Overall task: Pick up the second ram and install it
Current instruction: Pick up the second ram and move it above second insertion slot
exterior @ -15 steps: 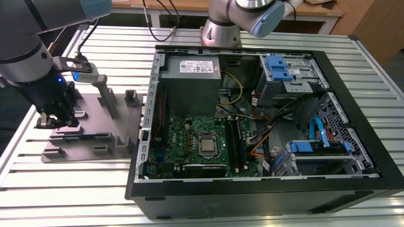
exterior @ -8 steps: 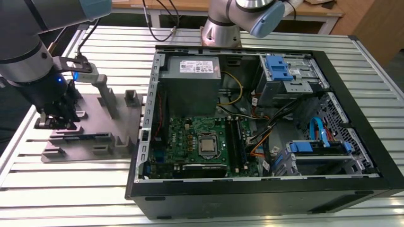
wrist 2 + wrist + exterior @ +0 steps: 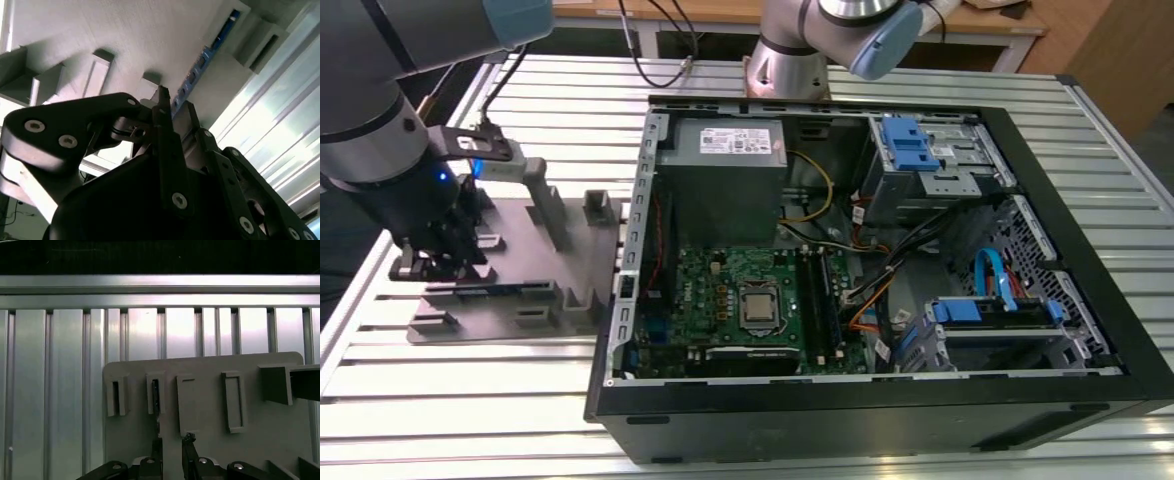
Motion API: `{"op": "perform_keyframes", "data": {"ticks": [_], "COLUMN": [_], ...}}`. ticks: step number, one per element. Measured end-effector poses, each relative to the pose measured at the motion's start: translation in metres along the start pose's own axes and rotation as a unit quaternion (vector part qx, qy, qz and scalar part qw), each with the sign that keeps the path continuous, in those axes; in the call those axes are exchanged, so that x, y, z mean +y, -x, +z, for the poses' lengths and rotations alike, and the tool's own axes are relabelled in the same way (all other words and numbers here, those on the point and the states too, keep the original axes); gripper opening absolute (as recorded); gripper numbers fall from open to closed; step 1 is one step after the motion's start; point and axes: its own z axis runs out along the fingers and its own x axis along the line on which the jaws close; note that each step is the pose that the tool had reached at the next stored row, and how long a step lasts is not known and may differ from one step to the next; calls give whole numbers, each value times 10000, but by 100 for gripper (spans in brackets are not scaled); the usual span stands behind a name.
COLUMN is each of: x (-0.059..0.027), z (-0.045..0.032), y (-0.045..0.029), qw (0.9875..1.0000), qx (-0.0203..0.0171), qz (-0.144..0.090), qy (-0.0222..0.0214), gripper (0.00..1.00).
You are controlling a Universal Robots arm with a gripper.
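1. We see the pincer (image 3: 172, 441) low over the grey holder (image 3: 540, 295) on the bench (image 3: 480, 400), at the exterior view's left. Its fingers (image 3: 158, 450) stand a narrow way apart and clamp nothing that we can make out.
2. The memory stick (image 3: 202, 60) stands on edge in a slot of the holder, just ahead of the fingertips and well apart from the open computer case (image 3: 1087, 230).
3. In the first wrist view the stick seems to line up with one finger rather than with the gap. We judge that a finger could land on the stick's top edge and bend it or knock it askew.
4. The gap is narrow, so we think a slight twist of the wrist could make a finger scrape the chips.
5. A hold near one end could let the stick tilt and jam in its slot, dragging the holder along the bench.
6. The holder's raised blocks stand close by, and the pincer's body could strike one.
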Motion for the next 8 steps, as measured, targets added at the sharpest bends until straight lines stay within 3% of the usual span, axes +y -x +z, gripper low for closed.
{"op": "perform_keyframes", "data": {"ticks": [3, 8], "x": [-3, -15], "z": [25, 102], "y": [-77, -93], "qw": [10000, 10000], "qx": [0, 1], "qz": [-4, -34], "qy": [0, 4], "gripper": [29, 29]}}
